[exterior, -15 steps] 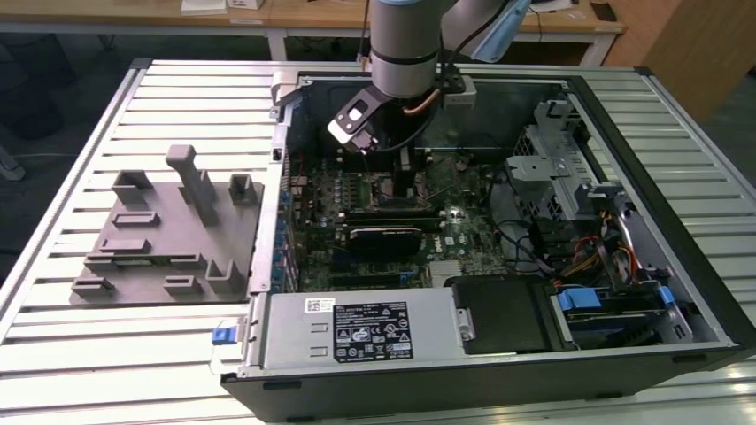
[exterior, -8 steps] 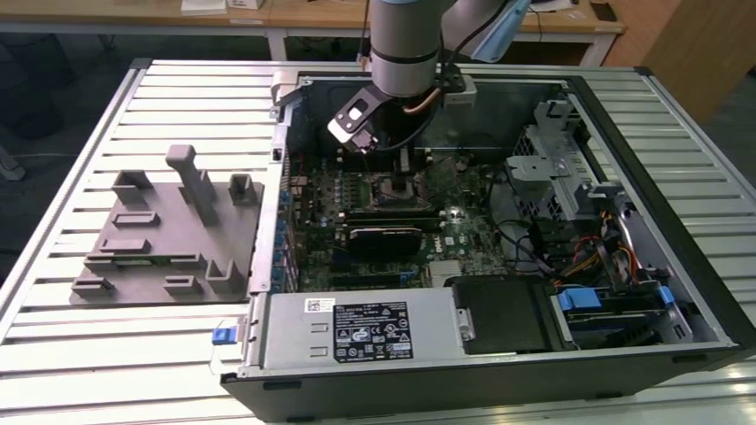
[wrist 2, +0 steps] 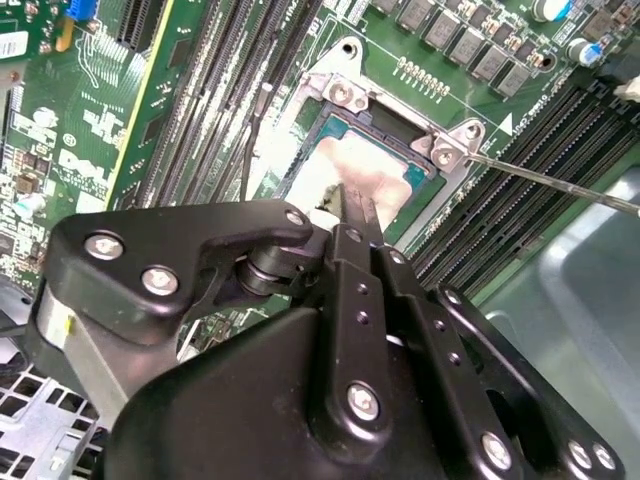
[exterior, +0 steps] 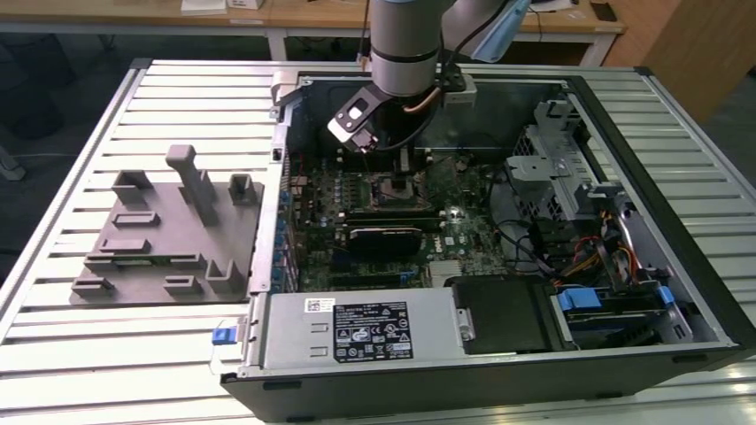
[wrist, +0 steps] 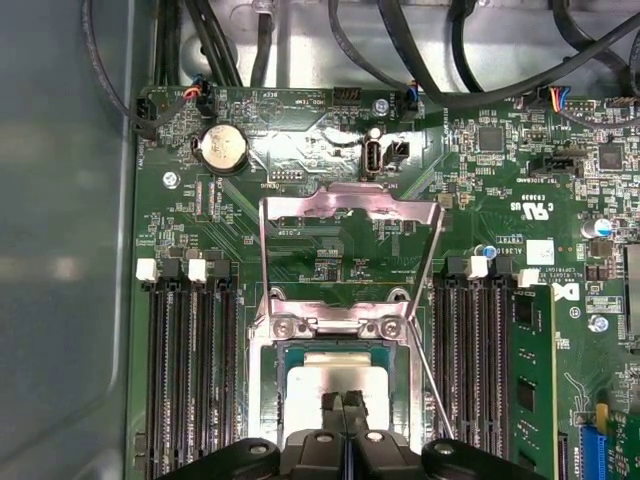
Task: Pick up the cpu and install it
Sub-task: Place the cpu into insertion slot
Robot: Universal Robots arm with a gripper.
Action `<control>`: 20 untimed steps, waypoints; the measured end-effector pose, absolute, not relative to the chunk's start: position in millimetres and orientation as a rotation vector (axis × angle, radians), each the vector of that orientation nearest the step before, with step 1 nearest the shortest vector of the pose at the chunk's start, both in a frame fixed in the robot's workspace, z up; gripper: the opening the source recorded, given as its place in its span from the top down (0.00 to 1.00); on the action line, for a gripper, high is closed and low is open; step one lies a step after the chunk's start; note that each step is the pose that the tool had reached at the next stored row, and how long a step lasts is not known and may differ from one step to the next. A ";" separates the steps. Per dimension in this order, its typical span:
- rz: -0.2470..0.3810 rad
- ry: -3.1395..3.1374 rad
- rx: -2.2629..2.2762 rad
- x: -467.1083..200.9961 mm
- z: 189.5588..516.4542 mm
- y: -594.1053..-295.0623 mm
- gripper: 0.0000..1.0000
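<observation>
The cpu (wrist: pixel 318 384) lies flat inside the motherboard socket (wrist: pixel 270 370), its silver top with a thin green border also showing in the second wrist view (wrist 2: pixel 345 160). My gripper (wrist: pixel 345 408) hangs right over it with the two black fingers pressed together and nothing between them; the fingertips (wrist 2: pixel 352 205) sit at or just above the chip's metal top. In the exterior view the arm reaches down into the open computer case, with the gripper (exterior: pixel 399 164) over the socket (exterior: pixel 396 188).
The socket's metal load plate (wrist: pixel 350 205) is swung open and its thin lever (wrist: pixel 432 370) stands free beside it. Memory slots (wrist: pixel 185 370) flank the socket, one holding a module (wrist: pixel 530 370). Cables (wrist: pixel 450 60) run nearby. A grey fixture (exterior: pixel 165 230) sits at the exterior view's left.
</observation>
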State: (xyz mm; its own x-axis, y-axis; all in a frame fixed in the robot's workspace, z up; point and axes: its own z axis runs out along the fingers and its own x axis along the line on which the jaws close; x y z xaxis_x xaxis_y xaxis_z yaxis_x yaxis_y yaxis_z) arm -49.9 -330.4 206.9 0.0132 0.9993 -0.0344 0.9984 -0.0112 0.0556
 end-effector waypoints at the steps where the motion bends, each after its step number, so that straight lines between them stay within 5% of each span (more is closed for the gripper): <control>1: 0.022 2.163 2.189 -49.9 206.4 -330.4 0.89; 20: 0.020 2.164 2.189 -50.0 198.2 -330.5 0.89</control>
State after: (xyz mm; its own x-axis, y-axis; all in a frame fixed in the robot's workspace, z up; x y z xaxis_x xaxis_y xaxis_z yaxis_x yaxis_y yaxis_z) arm -50.0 -330.5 198.2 0.0126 0.9993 -0.0354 0.9985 -0.0107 0.0545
